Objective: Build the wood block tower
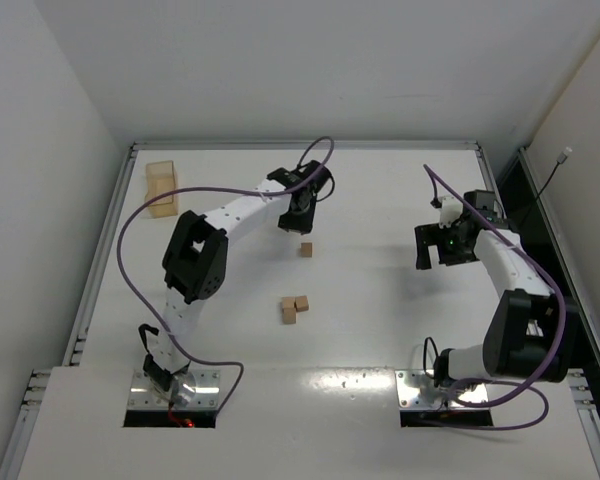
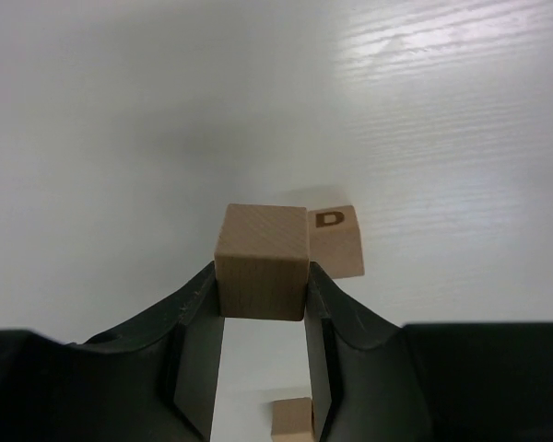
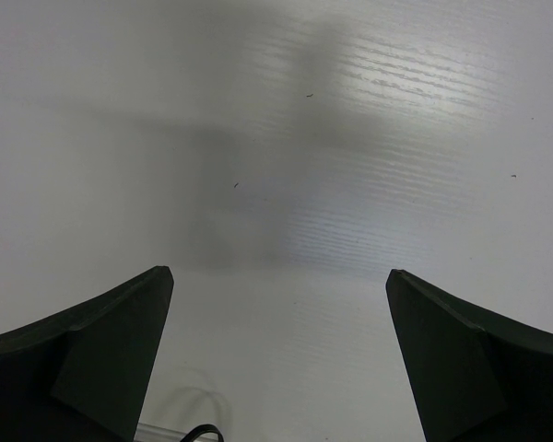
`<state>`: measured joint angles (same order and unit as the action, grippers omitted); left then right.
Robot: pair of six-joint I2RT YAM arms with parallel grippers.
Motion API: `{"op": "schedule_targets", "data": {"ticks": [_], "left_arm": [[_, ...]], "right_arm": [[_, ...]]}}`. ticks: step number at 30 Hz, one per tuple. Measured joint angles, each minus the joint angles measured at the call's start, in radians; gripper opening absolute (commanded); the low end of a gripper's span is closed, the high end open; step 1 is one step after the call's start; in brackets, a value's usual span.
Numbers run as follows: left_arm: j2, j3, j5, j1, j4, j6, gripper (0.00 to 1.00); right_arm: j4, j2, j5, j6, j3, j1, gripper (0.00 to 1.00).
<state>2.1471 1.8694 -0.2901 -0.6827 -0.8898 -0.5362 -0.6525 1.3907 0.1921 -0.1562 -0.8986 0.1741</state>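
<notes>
Tan wood shows in the left gripper [image 2: 263,276], which is clamped on one block [image 2: 263,241] above the table [image 1: 380,330]; a lettered block [image 2: 336,241] lies just beyond, three more blocks [image 1: 290,313] touch closer to the near edge, and the right gripper [image 3: 276,359] hangs spread apart, empty. The grip seems to catch only the block's near part, so it could twist or slip in transit. Released off-centre on another block, it would likely topple or shove that one askew.

The cube [image 2: 263,261] I pinch hides the left side of a lettered block [image 2: 339,241]; a third block [image 2: 292,419] runs off the picture's bottom. From above, my left gripper [image 1: 298,222] covers that cube, and the cluster [image 1: 295,308] toward the near edge is three blocks.
</notes>
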Motion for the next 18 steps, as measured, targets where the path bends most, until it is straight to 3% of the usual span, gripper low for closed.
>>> {"op": "schedule_targets", "data": {"ticks": [5, 18], "left_arm": [[0.000, -0.013, 0.091, 0.056, 0.003, -0.003, 0.00], [-0.011, -0.113, 0.224, 0.055, -0.001, -0.085, 0.00]], "right_arm": [[0.000, 0.006, 0.000, 0.000, 0.000, 0.000, 1.00], [-0.004, 0.014, 0.000, 0.000, 0.000, -0.008, 1.00]]}}
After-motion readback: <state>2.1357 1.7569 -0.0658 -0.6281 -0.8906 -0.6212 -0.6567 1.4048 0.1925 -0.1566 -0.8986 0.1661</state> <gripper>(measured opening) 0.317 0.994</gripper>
